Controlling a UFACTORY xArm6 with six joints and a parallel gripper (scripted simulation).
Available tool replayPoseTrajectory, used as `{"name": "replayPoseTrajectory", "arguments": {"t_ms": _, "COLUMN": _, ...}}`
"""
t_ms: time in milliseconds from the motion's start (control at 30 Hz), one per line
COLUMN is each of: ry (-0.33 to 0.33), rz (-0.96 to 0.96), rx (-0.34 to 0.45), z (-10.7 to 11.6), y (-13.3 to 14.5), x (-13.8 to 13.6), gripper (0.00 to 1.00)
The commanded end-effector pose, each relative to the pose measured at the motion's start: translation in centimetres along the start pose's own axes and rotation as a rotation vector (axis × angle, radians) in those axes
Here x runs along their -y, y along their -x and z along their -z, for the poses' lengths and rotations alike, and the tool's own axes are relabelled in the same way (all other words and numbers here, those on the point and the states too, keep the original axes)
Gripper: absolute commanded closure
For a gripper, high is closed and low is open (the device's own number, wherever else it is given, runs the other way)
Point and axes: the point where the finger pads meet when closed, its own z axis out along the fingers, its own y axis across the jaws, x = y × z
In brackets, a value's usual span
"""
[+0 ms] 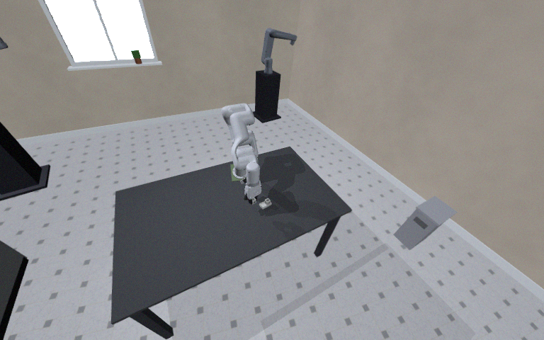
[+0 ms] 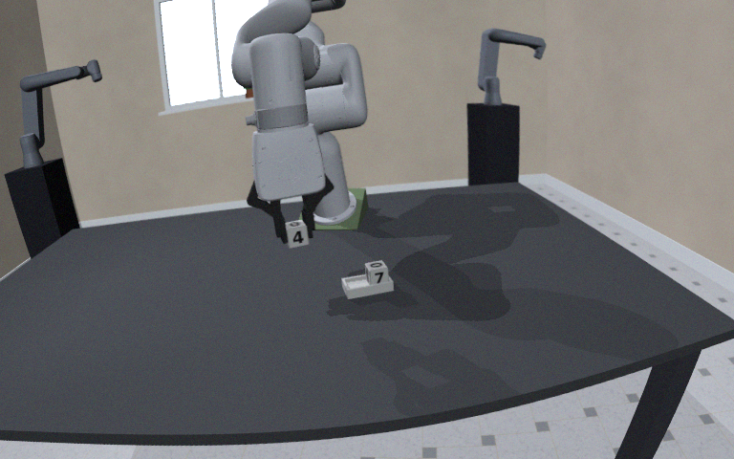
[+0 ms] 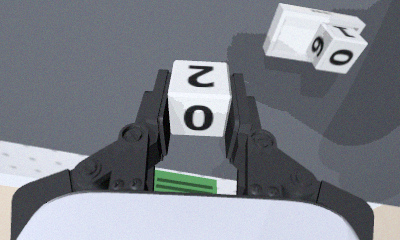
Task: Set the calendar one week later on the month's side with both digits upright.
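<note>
The white tray (image 1: 263,205) (image 2: 355,292) (image 3: 272,37) lies flat on the table. A white cube (image 1: 268,201) (image 2: 377,274) (image 3: 341,56) stands in its right end in the exterior view, with 7 facing that camera and 0 on top. The other end of the tray is empty. My gripper (image 1: 251,200) (image 2: 295,231) (image 3: 199,91) is shut on the second white cube (image 2: 297,234) (image 3: 199,95), held above the table, left of and behind the tray in the exterior view. It shows 4 there, and 2 and 0 in the wrist view. No month name is readable.
The dark table (image 1: 182,236) (image 2: 189,340) carries my arm's green base plate (image 1: 234,173) (image 2: 336,224) at its back. Arm shadows fall around the tray. Two grey arms on black pedestals (image 2: 493,142) (image 2: 47,199) stand beyond the table.
</note>
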Motion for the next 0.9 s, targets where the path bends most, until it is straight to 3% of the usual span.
{"name": "replayPoseTrajectory", "arguments": {"t_ms": 0, "ry": -0.008, "rz": -0.095, "rx": -0.004, "z": -0.1, "y": -0.2, "x": 0.6, "gripper": 0.71}}
{"name": "replayPoseTrajectory", "arguments": {"t_ms": 567, "ry": -0.008, "rz": -0.102, "rx": -0.004, "z": -0.2, "y": -0.2, "x": 0.6, "gripper": 0.71}}
{"name": "replayPoseTrajectory", "arguments": {"t_ms": 867, "ry": -0.008, "rz": -0.102, "rx": -0.004, "z": -2.7, "y": -0.2, "x": 0.6, "gripper": 0.71}}
